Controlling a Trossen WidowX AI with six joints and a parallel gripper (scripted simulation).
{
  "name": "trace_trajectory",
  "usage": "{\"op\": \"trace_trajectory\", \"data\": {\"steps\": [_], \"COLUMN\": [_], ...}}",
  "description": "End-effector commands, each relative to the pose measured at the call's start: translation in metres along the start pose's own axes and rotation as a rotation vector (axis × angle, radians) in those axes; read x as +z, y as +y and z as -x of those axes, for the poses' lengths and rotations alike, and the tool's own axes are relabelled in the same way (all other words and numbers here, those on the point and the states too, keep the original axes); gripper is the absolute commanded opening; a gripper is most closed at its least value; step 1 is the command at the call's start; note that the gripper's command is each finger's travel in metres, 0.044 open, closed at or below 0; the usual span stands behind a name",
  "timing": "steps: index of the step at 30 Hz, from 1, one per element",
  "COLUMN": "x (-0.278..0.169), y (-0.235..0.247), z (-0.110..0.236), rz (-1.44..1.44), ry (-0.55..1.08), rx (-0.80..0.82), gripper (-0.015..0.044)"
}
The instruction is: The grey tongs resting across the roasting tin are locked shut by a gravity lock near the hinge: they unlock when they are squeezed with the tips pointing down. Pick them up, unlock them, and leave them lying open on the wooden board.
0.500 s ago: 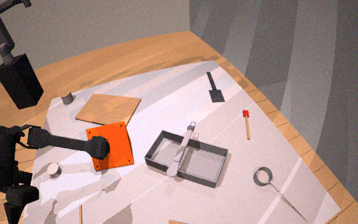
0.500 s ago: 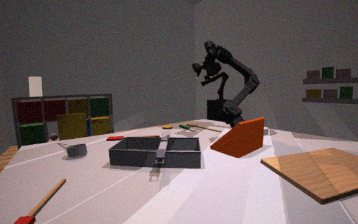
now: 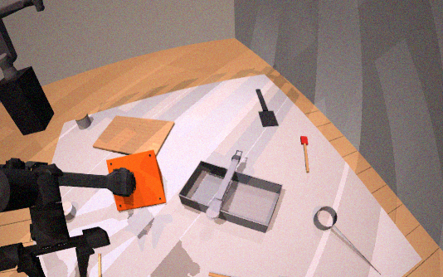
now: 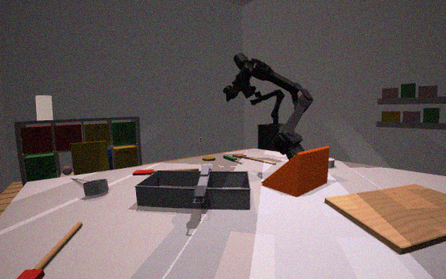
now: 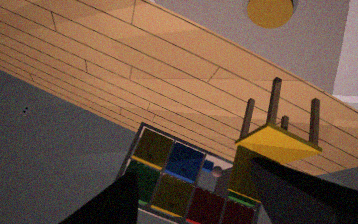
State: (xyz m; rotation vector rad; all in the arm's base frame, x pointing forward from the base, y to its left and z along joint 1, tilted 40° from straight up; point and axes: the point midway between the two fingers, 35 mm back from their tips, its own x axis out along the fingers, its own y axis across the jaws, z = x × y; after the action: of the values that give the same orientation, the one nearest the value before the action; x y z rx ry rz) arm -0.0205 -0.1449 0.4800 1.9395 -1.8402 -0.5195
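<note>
The grey tongs lie across the dark roasting tin in the middle of the table, arms together. The wooden board lies flat, apart from the tin. My gripper is open and empty. It hangs high in the air, well away from the tongs, and to the lower left of the orange wedge in the top view. The wrist view shows only the floor, a cube shelf and a yellow stool between my fingers.
An orange wedge stands between the board and the tin. A black spatula, a red spatula, a ring on a long handle and a grey cup lie around the table.
</note>
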Motion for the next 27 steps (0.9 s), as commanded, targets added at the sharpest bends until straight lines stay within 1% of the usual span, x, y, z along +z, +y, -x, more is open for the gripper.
{"op": "trace_trajectory", "data": {"steps": [1,4,6,10,14,17,19,23,27], "x": [-0.021,-0.026,-0.032,-0.038,-0.046,-0.052,-0.054,-0.055,-0.054], "y": [-0.047,-0.061,-0.078,-0.094,-0.125,-0.156,-0.169,-0.194,-0.243], "z": [-0.008,-0.008,-0.009,-0.009,-0.009,-0.007,-0.004,0.002,0.011], "rz": [0.213,0.259,0.31,0.355,0.49,0.714,0.725,0.87,1.236], "ry": [0.043,0.064,0.081,0.1,0.137,0.184,0.212,0.26,0.343], "rx": [-0.095,-0.125,-0.163,-0.195,-0.251,-0.291,-0.328,-0.368,-0.389], "gripper": [0.026,0.026,0.026,0.026,0.026,0.026,0.026,0.026,0.026]}}
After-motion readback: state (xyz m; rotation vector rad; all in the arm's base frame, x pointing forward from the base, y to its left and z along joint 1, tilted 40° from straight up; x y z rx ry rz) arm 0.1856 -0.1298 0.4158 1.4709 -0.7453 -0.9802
